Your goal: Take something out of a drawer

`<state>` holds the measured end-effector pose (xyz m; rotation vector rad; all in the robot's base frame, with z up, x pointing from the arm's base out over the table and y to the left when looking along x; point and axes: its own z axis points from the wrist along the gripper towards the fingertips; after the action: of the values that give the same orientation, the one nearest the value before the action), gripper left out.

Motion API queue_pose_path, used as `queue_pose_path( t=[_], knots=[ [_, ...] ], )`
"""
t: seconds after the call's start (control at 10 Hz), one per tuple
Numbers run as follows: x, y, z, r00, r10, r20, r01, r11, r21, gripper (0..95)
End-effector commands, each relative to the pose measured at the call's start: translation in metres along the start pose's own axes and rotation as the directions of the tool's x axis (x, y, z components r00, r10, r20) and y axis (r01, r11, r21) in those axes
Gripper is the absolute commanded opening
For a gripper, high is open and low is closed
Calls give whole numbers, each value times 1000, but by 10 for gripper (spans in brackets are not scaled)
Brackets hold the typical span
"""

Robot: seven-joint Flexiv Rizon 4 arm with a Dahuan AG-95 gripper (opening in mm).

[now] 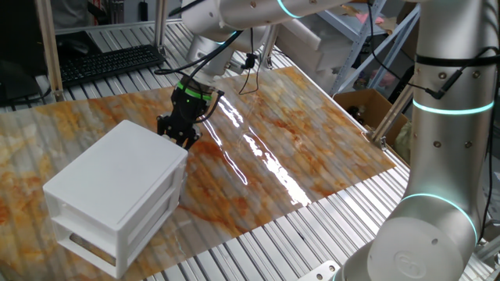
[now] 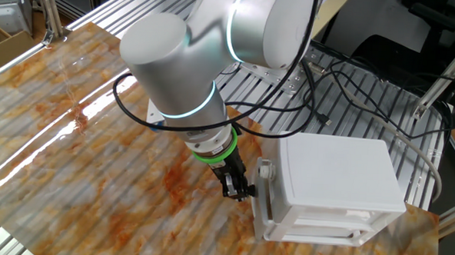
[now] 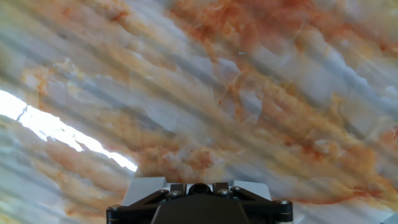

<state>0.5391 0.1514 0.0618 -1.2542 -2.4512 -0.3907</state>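
Two fixed cameras and the hand camera give different accounts. One fixed view shows the white cabinet from its rear corner, the drawer fronts hidden; the lower part has a strip of pale tan showing through a slot, which may be the wooden block, though it is too small to be sure. The other fixed view shows the cabinet from above and the side, with no tan visible. In both, the gripper hangs low over the marbled orange-and-white table cover, just beside the cabinet's drawer-front side, pointing steeply down. Its dark fingers sit together, holding nothing. The hand view shows only the cover with a bright glare streak and the dark gripper body at the bottom edge; neither cabinet nor fingertips appear there. The drawers are plain white plastic, one pulled slightly out.
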Motion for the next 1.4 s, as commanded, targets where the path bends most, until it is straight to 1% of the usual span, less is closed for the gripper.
queue_pose_path(
  t=[0.1,0.5,1.4],
  knots=[
    [-3,0,-1,1000,-5,4,5,1000,-1,0],
    [-9,3,-5,1000,-10,3,10,1000,4,0],
    [-32,9,-18,1000,-24,3,24,1000,-1,0]
  ],
)
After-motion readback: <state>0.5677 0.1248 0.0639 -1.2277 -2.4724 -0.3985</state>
